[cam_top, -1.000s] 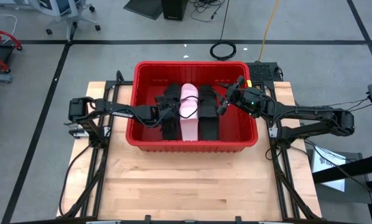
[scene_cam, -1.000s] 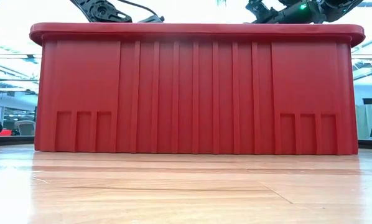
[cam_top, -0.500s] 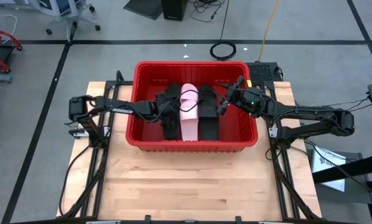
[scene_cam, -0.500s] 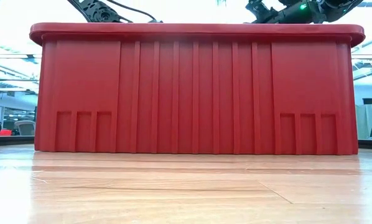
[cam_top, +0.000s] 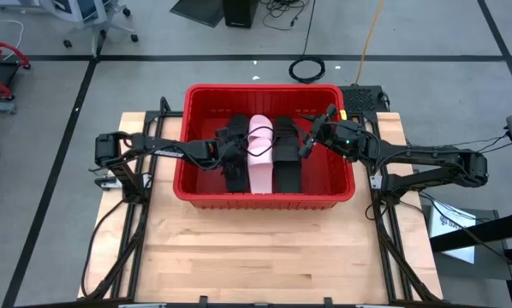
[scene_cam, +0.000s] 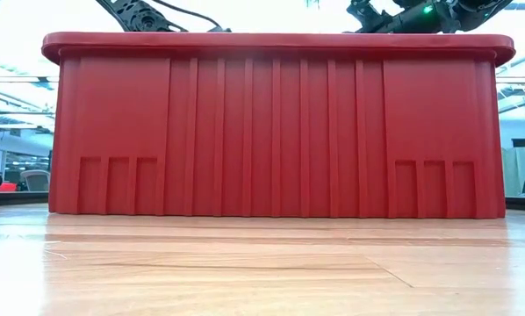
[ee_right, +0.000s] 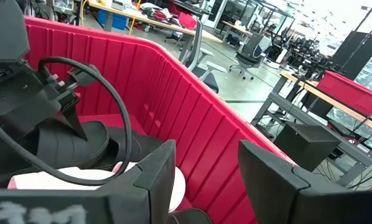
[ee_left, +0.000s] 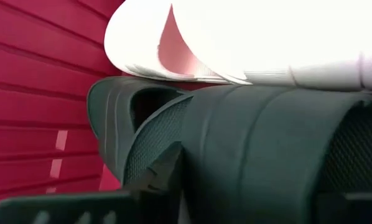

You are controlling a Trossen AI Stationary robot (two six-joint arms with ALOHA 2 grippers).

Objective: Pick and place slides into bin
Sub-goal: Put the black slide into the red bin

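On the wooden surface, the red bin holds the slides: black slides flanking a pale pink slide. Left pincer sits low among the left black slides; whether it grips one, cannot tell. Right pincer hovers above the bin's right side, fingers parted, empty. Slides look light, foamy, bendable; probably best pinched at the wide strap.

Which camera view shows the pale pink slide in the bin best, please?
The high view: the pale pink slide lies whole between black slides inside the bin. The left wrist view shows only a bright part above a black slide, the right wrist view a sliver, and the low view only the bin's wall.
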